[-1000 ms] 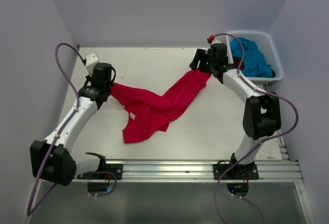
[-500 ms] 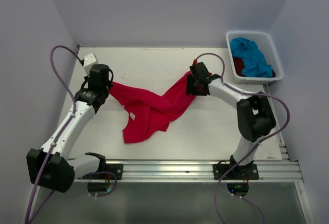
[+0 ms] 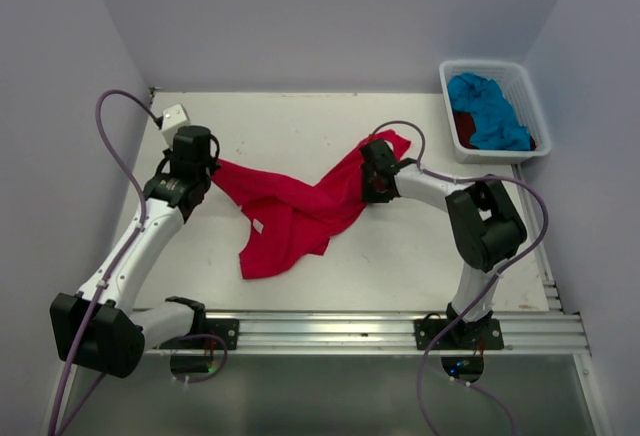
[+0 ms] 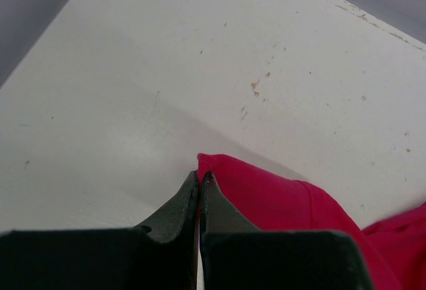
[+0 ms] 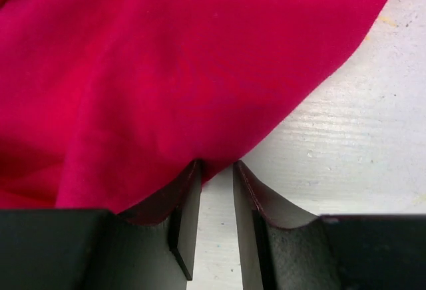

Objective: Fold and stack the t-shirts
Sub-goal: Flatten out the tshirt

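Note:
A bright red-pink t-shirt lies crumpled and stretched across the middle of the white table. My left gripper is shut on its left corner; in the left wrist view the tips pinch a fold of the red-pink cloth. My right gripper sits low at the shirt's right part. Its jaws stand a narrow gap apart at the cloth's edge, bare table showing between them. A turquoise t-shirt and a dark red t-shirt lie in the basket.
The white plastic basket stands at the back right corner. A small white box at the back left is part of the left arm. A metal rail runs along the near edge. Grey walls close in on three sides.
My right gripper has come away from beside the basket, down and left along the shirt, leaving the far corner lying on the table; its jaws have narrowed. The left gripper stayed put.

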